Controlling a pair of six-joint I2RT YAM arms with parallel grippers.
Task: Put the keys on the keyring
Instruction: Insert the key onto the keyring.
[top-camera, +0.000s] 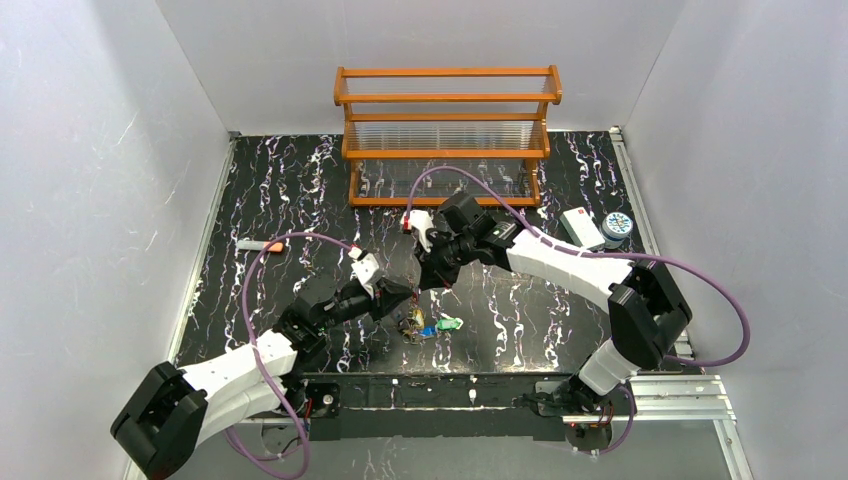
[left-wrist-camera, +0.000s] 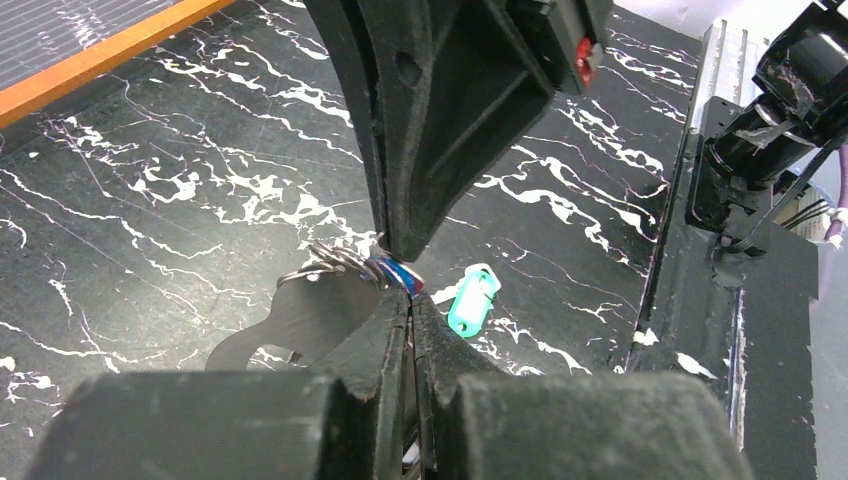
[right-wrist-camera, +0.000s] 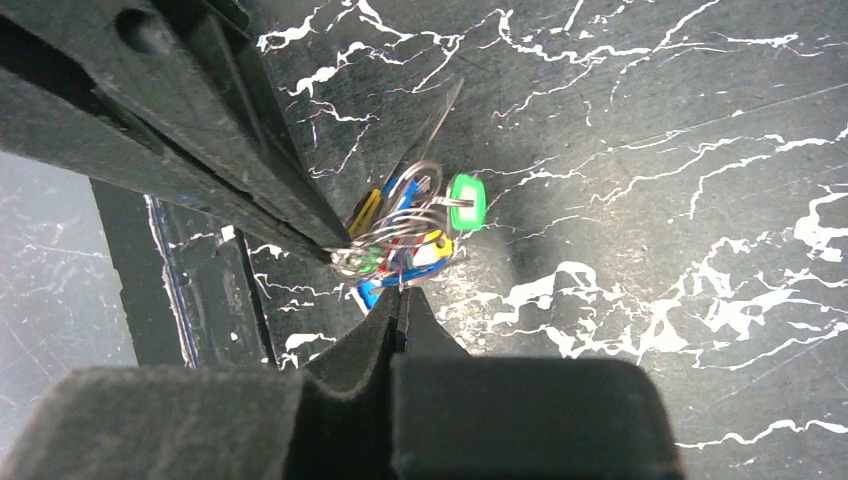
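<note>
The left arm (top-camera: 240, 372) and right arm (top-camera: 560, 262) have white shells, black joints and looping purple cables (top-camera: 247, 295).

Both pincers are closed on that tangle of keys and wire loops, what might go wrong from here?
1. The left pincer and right pincer both pinch one tangle of thin silver wire keyring loops and small coloured-tag keys; their tips almost touch, so a pull may slip one grip or clash the fingers.
2. The green-tagged key hangs above the black marbled table with the tangle, its blade reaching into the wire loops; a shifting finger could knock it away.
</note>
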